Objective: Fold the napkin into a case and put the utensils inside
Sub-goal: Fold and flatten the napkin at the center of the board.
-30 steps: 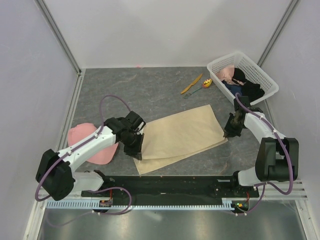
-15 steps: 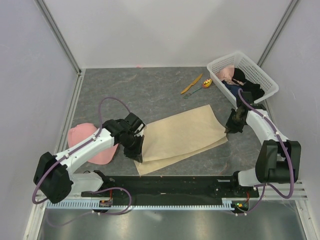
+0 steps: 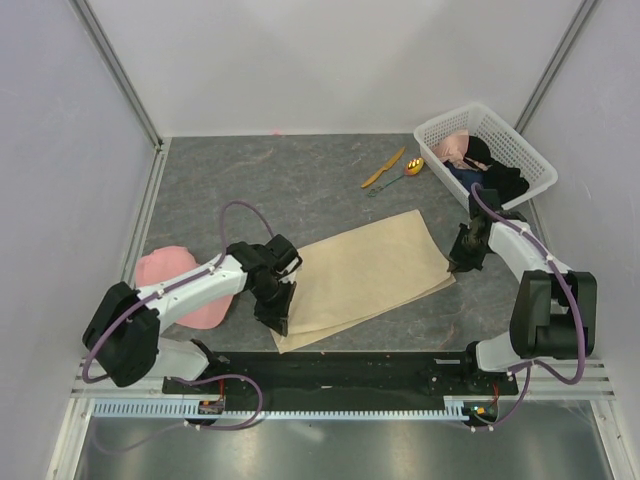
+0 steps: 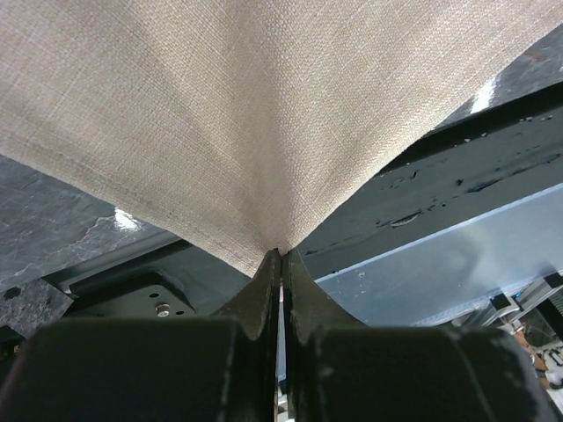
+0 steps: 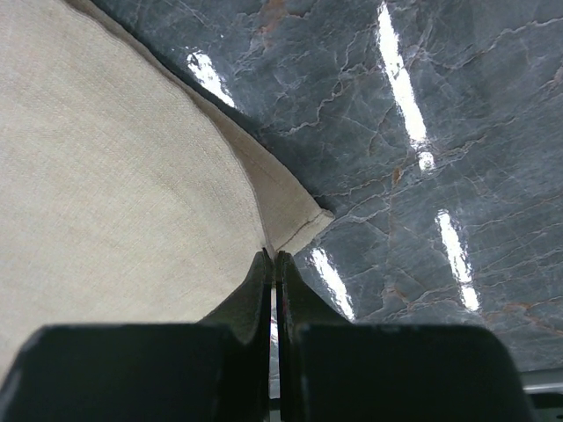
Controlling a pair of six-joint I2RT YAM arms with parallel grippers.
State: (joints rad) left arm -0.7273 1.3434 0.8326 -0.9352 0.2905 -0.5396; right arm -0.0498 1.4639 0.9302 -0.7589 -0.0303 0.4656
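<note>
Pinching the napkin point(image 3: 365, 270), lying part-folded on the table point(image 3: 300, 190), at two points: left gripper point(image 4: 280, 264) clamping the near-left corner, right gripper point(image 5: 273, 262) clamping the right-hand corner. Risking cloth slipping free, given the thin fingertip bite on each side; risking a skewed fold through uneven pulling. Leaving the utensils point(image 3: 392, 168) beyond the far edge, beside the basket point(image 3: 520, 150).

the left gripper point(image 3: 277, 316) is sliding toward 5 o'clock, dragging the napkin point(image 3: 365, 270) corner it is pinching; the right gripper point(image 3: 461, 262) seems to be holding still.
</note>
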